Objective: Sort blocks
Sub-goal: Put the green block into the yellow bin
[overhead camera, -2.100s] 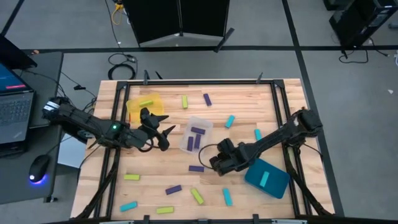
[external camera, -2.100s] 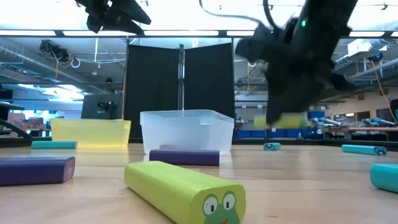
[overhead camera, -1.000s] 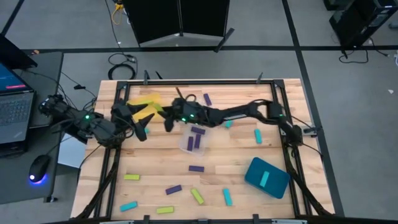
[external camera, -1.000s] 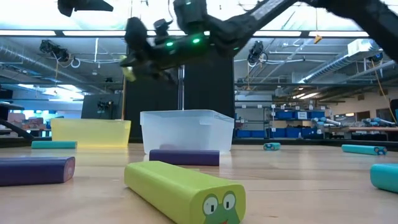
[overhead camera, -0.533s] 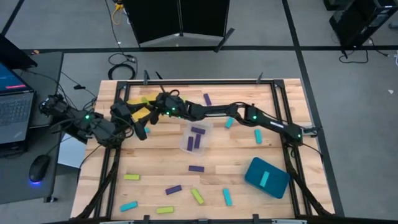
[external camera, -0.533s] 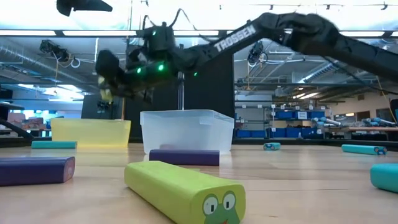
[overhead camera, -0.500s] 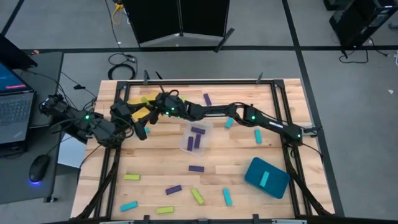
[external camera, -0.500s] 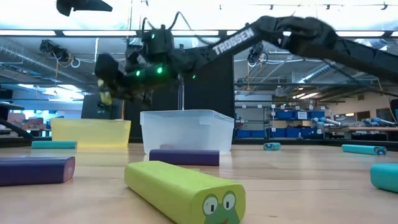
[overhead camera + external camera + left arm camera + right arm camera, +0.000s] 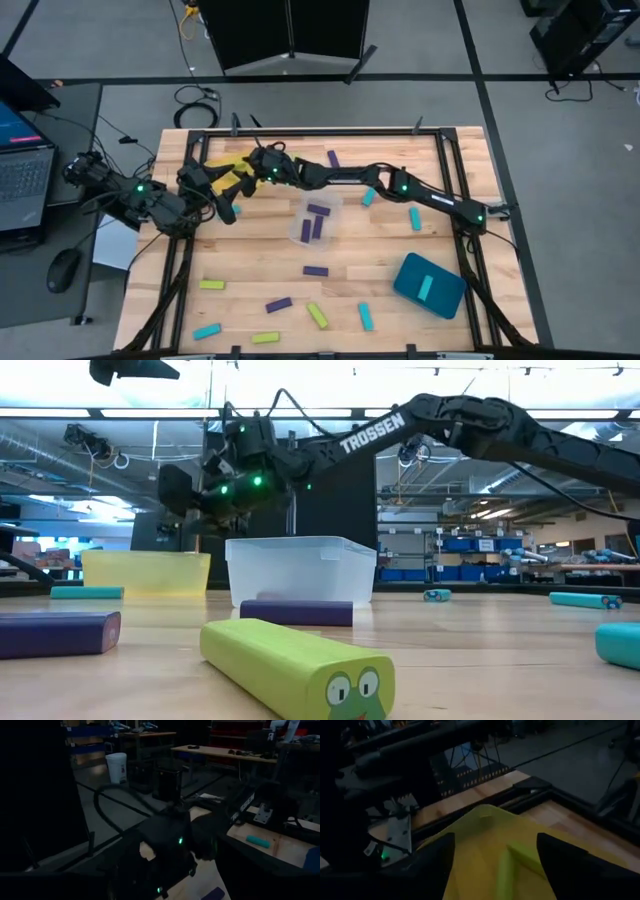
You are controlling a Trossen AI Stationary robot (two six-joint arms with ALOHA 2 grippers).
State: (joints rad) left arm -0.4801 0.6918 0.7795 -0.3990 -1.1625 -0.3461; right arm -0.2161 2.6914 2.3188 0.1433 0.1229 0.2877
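My right gripper [image 9: 496, 851] hangs open above the yellow tray [image 9: 226, 166] at the far left, its fingers wide apart and touching nothing. Two lime-green blocks [image 9: 503, 869] show inside that tray below it. My left gripper [image 9: 227, 194] waits open just near the tray, holding nothing. Purple blocks [image 9: 315, 216] lie in the clear tray [image 9: 298, 568], and a cyan block [image 9: 426, 288] lies in the teal tray [image 9: 431, 286]. Several lime-green, purple and cyan blocks lie flat on the table, among them a lime-green one [image 9: 296, 666] and a purple one [image 9: 58, 633].
My right arm [image 9: 400, 187] reaches across the far half of the table from the right edge. Loose blocks are strewn along the near edge [image 9: 279, 304] and at mid right [image 9: 415, 217]. A black frame borders the table. A laptop [image 9: 22, 170] sits off its left edge.
My right gripper has carried a lime-green block toward the table's left and far edge, from beside the clear tray to over the yellow tray, then opened. The block has left its fingers.
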